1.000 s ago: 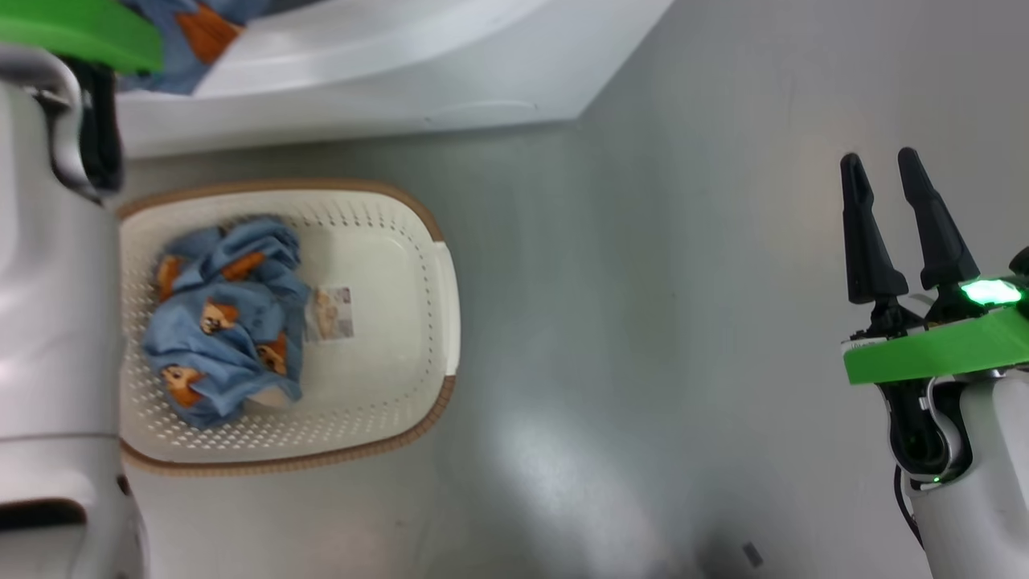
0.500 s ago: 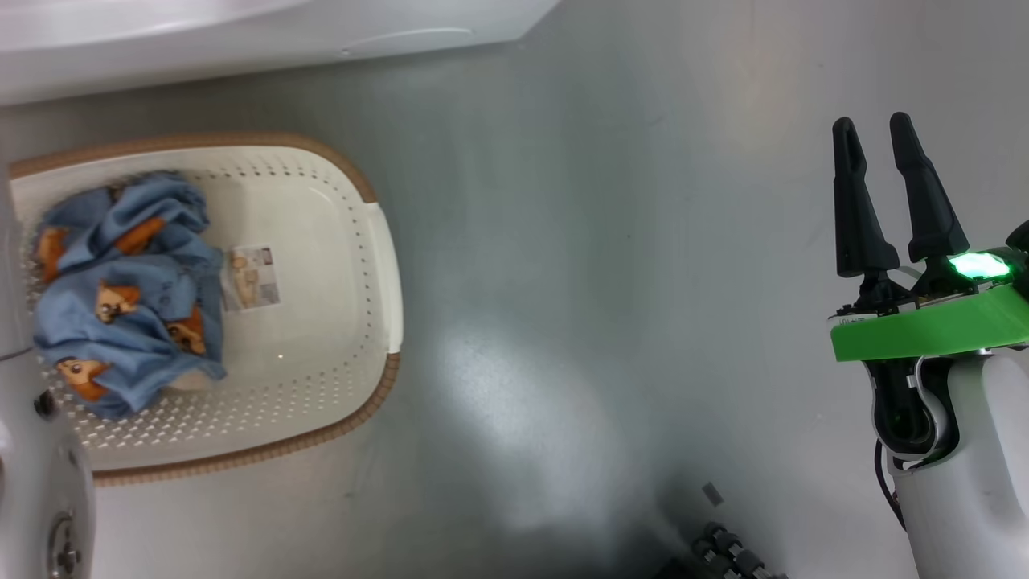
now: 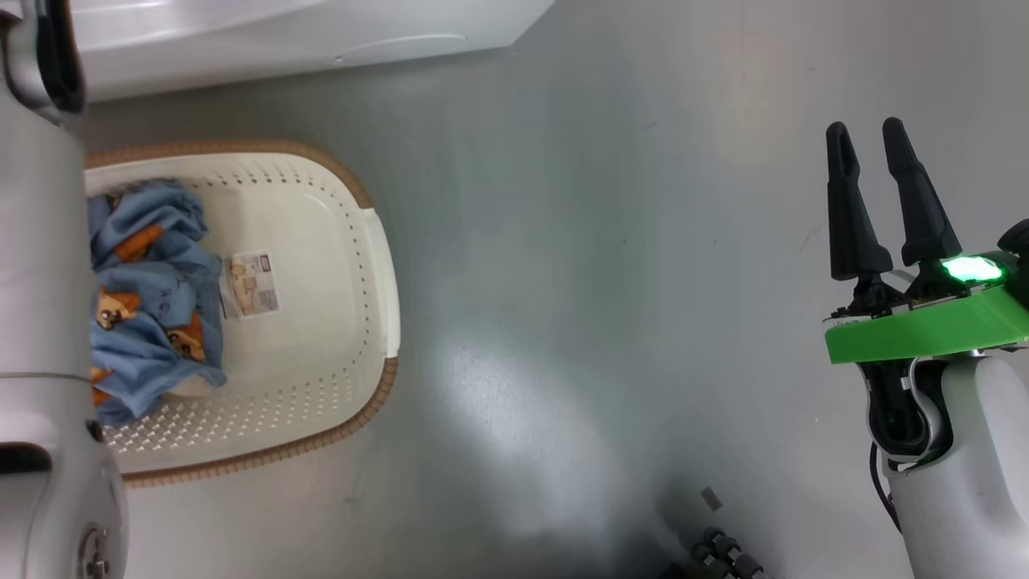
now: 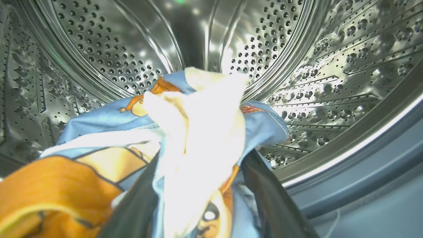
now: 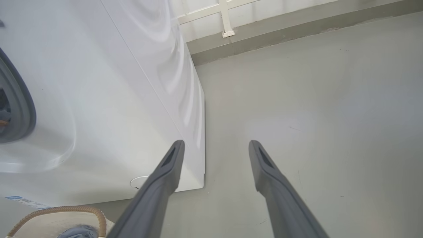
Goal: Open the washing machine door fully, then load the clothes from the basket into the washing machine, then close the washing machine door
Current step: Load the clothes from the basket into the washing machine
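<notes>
Since half a second ago the left forearm [image 3: 40, 281] has swung in over the left side of the basket [image 3: 382, 281]. Left pincer [image 4: 202, 158] stands wide, clothes [image 4: 198, 125] bunched between its fingers, drum [image 4: 115, 49] all around. Right pincer [image 3: 864, 133] gapes empty over floor [image 3: 603, 281]; the basket, holding more clothes, lies well to its left, washer [image 3: 281, 32] beyond.
</notes>
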Robot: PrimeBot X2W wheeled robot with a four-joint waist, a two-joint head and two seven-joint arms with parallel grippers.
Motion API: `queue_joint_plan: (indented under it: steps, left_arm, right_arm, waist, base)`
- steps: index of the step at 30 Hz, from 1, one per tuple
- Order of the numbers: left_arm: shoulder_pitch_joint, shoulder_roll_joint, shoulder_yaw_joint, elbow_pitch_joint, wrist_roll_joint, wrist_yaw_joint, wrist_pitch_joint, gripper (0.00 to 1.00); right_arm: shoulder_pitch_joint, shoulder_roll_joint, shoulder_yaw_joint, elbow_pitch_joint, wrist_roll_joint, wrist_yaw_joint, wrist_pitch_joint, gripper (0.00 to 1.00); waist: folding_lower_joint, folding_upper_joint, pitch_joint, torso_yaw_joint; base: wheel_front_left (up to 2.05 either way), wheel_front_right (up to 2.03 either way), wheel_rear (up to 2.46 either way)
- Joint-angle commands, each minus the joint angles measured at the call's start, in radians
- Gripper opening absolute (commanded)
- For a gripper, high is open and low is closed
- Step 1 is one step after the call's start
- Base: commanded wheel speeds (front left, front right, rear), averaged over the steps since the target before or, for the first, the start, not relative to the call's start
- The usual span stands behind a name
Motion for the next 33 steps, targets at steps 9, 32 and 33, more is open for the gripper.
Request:
queue_joint_plan:
  steps: [9, 32, 33]
  left_arm:
    - [0.008, 0.038, -0.003, 0.032, 0.000, -0.028, -0.010, 1.00]
    - [0.309, -0.008, 0.004, -0.136, -0.007, -0.039, -0.010, 1.00]
    - [0.330, -0.009, 0.005, -0.154, -0.009, -0.041, -0.010, 1.00]
  right_arm:
    - [0.022, -0.009, 0.031, -0.008, 0.011, 0.010, -0.005, 1.00]
    - [0.079, -0.016, 0.038, 0.025, 0.004, 0.010, -0.005, 1.00]
    - [0.082, -0.017, 0.037, 0.025, 0.003, 0.010, -0.005, 1.00]
  waist:
    - [0.0000, -0.0001, -0.064, 0.019]
    - [0.0000, -0.0001, -0.216, 0.047]
    - [0.0000, -0.0001, -0.220, 0.050]
  base:
    - [0.00, 0.00, 0.00]
    - [0.00, 0.00, 0.00]
    - [0.00, 0.00, 0.00]
